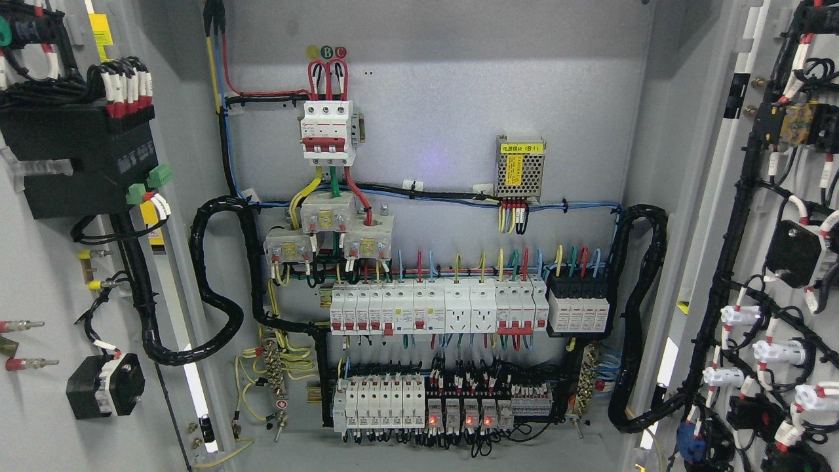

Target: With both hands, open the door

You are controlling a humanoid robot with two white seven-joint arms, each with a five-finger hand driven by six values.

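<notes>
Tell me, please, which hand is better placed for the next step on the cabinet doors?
Neither can be picked: no hand is in view. Both the left door and right door already stand wide open.

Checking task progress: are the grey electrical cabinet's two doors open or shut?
Open: left door and right door swing outward, exposing the breakers inside.

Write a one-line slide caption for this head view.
Grey electrical cabinet with both doors swung open, white circuit breaker rows and black cable looms exposed; no robot hands visible.
</notes>
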